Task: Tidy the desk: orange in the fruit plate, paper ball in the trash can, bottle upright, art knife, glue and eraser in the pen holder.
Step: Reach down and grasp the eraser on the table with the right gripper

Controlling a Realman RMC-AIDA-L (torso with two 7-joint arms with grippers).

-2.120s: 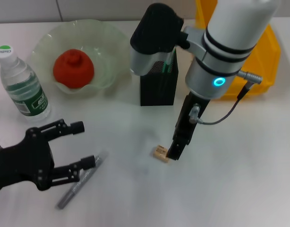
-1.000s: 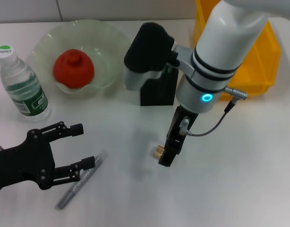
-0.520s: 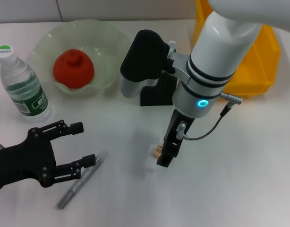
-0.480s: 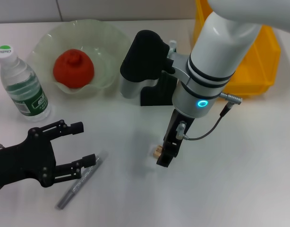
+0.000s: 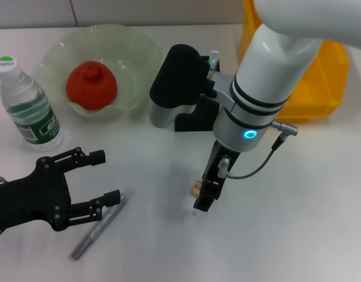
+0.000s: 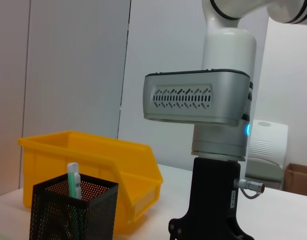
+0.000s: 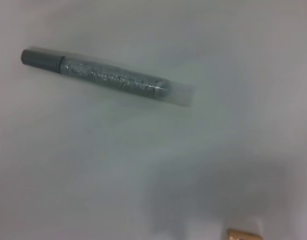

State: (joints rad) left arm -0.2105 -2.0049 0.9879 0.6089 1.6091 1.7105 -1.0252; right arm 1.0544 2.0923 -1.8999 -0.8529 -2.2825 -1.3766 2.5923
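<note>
A small tan eraser [image 5: 196, 188] lies on the white desk, and my right gripper [image 5: 204, 198] stands upright, touching its right side. The right wrist view catches the eraser [image 7: 243, 234] at its edge, plus a silver glitter glue pen [image 7: 113, 77]. That glue pen [image 5: 98, 228] lies beside the lower finger of my left gripper [image 5: 104, 177], which is open and empty. The orange [image 5: 91, 85] sits in the fruit plate [image 5: 133, 44]. The bottle [image 5: 27, 106] stands upright. A green-white stick [image 6: 73, 181] stands in the black mesh pen holder [image 5: 195, 117]. No paper ball is in view.
A yellow bin [image 5: 324, 70] stands at the back right, behind the pen holder [image 6: 73, 210]. My right arm's forearm [image 5: 287, 34] leans over the holder and hides much of it. Bare desk [image 5: 298, 223] lies to the front right.
My right gripper has shifted a little left and down onto the eraser, hiding part of it. The left gripper and the glue pen have stayed in place.
</note>
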